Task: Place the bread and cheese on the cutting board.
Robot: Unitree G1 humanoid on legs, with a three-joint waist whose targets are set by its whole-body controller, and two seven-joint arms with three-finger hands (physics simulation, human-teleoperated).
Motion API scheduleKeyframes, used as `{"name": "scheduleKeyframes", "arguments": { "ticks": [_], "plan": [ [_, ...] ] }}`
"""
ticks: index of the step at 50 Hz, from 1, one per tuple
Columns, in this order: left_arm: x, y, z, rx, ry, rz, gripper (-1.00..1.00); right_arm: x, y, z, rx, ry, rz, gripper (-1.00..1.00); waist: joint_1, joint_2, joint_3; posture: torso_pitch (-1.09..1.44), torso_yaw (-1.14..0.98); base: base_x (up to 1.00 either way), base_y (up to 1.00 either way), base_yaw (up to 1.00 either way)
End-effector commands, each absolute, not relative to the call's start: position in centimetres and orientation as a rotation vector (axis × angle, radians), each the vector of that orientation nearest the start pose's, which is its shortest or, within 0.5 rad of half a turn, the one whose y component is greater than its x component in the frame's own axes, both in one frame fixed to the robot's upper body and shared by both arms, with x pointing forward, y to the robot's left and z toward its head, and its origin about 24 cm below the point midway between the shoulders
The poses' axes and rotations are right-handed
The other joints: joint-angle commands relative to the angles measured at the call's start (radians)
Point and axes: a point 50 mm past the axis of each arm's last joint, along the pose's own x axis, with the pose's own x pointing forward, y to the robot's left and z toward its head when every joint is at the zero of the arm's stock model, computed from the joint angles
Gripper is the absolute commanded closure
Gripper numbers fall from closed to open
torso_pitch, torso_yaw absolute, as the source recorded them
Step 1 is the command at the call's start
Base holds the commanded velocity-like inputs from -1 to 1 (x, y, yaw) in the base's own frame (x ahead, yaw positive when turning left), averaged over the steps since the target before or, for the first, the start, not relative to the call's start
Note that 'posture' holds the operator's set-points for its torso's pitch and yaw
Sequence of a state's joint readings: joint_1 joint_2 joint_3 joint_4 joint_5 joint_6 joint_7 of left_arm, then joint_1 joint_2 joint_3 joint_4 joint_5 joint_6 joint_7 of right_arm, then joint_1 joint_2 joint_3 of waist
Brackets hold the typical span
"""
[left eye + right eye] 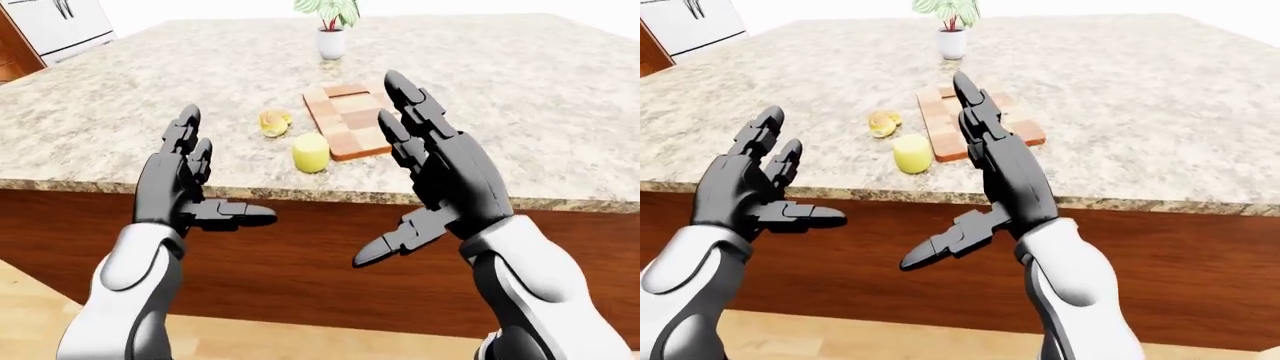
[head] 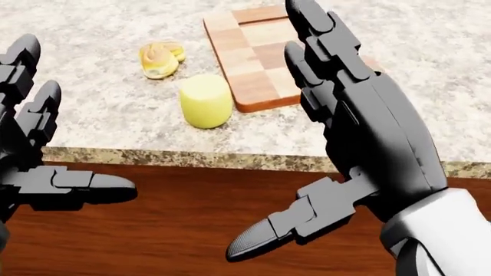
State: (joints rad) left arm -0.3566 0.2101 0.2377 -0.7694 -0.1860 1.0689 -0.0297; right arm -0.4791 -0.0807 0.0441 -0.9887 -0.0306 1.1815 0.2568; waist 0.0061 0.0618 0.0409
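- The left hand (image 1: 185,187) hovers on the near side of the granite counter (image 1: 130,127), fingers spread and pointing up, thumb stuck out to the right; it holds nothing and touches nothing.
- The bread (image 2: 159,60), a small golden roll, lies on the counter farther in and to the right of that hand, well apart from it.
- The cheese (image 2: 205,100), a pale yellow cylinder, stands just right of and nearer than the bread, close to the near left corner of the cutting board (image 2: 253,49) without clearly touching it.
- The checkered wooden cutting board lies flat just right of both foods, with neither of them on it.
- The right hand (image 1: 435,176) is raised to the right of the cheese, fingers spread wide and thumb pointing down-left; it grips nothing and, in the head view, covers the board's right part.
- The counter's near edge runs across below the foods, with a dark wood panel (image 1: 300,262) beneath it; bare granite stretches to left and right.
- A potted plant (image 1: 330,30) stands at the far side, beyond the board.
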Motion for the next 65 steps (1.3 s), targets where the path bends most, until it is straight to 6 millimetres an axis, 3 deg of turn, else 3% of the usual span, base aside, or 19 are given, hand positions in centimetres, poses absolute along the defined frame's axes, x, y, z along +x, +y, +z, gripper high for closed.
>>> {"name": "scheduleKeyframes", "arguments": {
  "ticks": [1, 6, 9, 10, 12, 18, 21, 30, 34, 35, 37, 43, 47, 48, 50, 56, 60, 61, 65],
  "plan": [
    [24.55, 17.92, 21.93, 0.066, -0.172, -0.025, -1.0, 21.73, -11.31, 25.1, -0.153, -0.349, 0.343, -1.0, -0.006, 0.002, -0.022, 0.0, 0.0, 0.06, 0.0, 0.0],
    [24.57, 17.87, 21.87, 0.066, -0.171, -0.027, -1.0, 21.77, -11.35, 25.07, -0.152, -0.349, 0.342, -1.0, -0.005, -0.05, -0.014, 0.0, 0.0, 0.07, 0.0, 0.0],
    [24.55, 17.84, 21.83, 0.066, -0.171, -0.028, -1.0, 21.77, -11.36, 25.05, -0.15, -0.349, 0.342, -1.0, -0.003, -0.131, -0.032, 0.0, 0.0, 0.07, 0.0, 0.0],
    [24.54, 17.84, 21.82, 0.065, -0.171, -0.028, -1.0, 21.78, -11.36, 25.04, -0.15, -0.349, 0.342, -1.0, -0.011, -0.086, -0.023, 0.0, 0.0, 0.07, 0.0, 0.0],
    [24.52, 17.85, 21.81, 0.065, -0.17, -0.027, -1.0, 21.8, -11.35, 25.03, -0.149, -0.348, 0.342, -1.0, -0.007, -0.097, -0.021, 0.0, 0.0, 0.07, 0.0, 0.0],
    [24.45, 17.83, 21.81, 0.065, -0.17, -0.028, -1.0, 21.71, -11.36, 25.02, -0.148, -0.348, 0.342, -1.0, -0.006, -0.044, -0.006, 0.0, 0.0, 0.07, 0.0, 0.0],
    [24.48, 17.8, 21.77, 0.066, -0.169, -0.029, -1.0, 21.71, -11.37, 25.02, -0.147, -0.348, 0.343, -1.0, -0.014, 0.032, -0.022, 0.0, 0.0, 0.07, 0.0, 0.0],
    [24.47, 17.83, 21.72, 0.065, -0.169, -0.028, -1.0, 21.66, -11.33, 25.03, -0.146, -0.348, 0.346, -1.0, -0.007, -0.035, -0.012, 0.0, 0.0, 0.07, 0.0, 0.0],
    [24.44, 17.81, 21.74, 0.064, -0.17, -0.028, -1.0, 21.66, -11.31, 25.01, -0.145, -0.348, 0.346, -1.0, -0.003, -0.127, -0.031, 0.0, 0.0, 0.08, 0.0, 0.0],
    [24.44, 17.82, 21.7, 0.064, -0.169, -0.028, -1.0, 21.65, -11.31, 25.01, -0.145, -0.348, 0.346, -1.0, -0.011, -0.091, -0.023, 0.0, 0.0, 0.09, 0.0, 0.0],
    [24.44, 17.82, 21.65, 0.064, -0.168, -0.029, -1.0, 21.65, -11.33, 24.96, -0.145, -0.347, 0.345, -1.0, -0.006, -0.102, -0.02, 0.0, 0.0, 0.09, 0.0, 0.0],
    [24.39, 17.78, 21.58, 0.064, -0.167, -0.029, -1.0, 21.6, -11.32, 24.98, -0.144, -0.348, 0.347, -1.0, -0.005, -0.049, -0.009, 0.0, 0.0, 0.08, 0.0, 0.0],
    [24.38, 17.76, 21.65, 0.065, -0.168, -0.03, -1.0, 21.58, -11.32, 24.96, -0.144, -0.348, 0.347, -1.0, -0.015, 0.04, -0.02, 0.0, 0.0, 0.09, 0.0, 0.0],
    [24.39, 17.75, 21.66, 0.065, -0.169, -0.031, -1.0, 21.57, -11.31, 24.97, -0.144, -0.348, 0.348, -1.0, -0.004, 0.003, -0.018, 0.0, 0.0, 0.09, 0.0, 0.0],
    [24.4, 17.76, 21.73, 0.065, -0.169, -0.03, -1.0, 21.59, -11.29, 25.0, -0.143, -0.348, 0.349, -1.0, -0.008, 0.016, -0.017, 0.0, 0.0, 0.09, 0.0, 0.0],
    [24.42, 17.83, 21.82, 0.065, -0.171, -0.03, -1.0, 21.62, -11.19, 25.16, -0.144, -0.349, 0.353, -1.0, -0.005, -0.039, -0.012, 0.0, 0.0, 0.11, 0.0, 0.0],
    [24.42, 17.86, 21.97, 0.065, -0.173, -0.031, -1.0, 21.62, -11.11, 25.23, -0.144, -0.35, 0.356, -1.0, -0.001, -0.125, -0.022, 0.0, 0.0, 0.12, 0.0, 0.0],
    [24.44, 17.86, 21.98, 0.065, -0.173, -0.031, -1.0, 21.63, -11.12, 25.2, -0.144, -0.35, 0.356, -1.0, -0.008, -0.087, -0.017, 0.0, 0.0, 0.14, 0.0, 0.0],
    [24.46, 17.85, 22.08, 0.066, -0.174, -0.032, -1.0, 21.61, -11.14, 25.28, -0.145, -0.35, 0.356, -1.0, -0.004, -0.086, -0.02, 0.0, 0.0, 0.14, 0.0, 0.0]
  ]
}}
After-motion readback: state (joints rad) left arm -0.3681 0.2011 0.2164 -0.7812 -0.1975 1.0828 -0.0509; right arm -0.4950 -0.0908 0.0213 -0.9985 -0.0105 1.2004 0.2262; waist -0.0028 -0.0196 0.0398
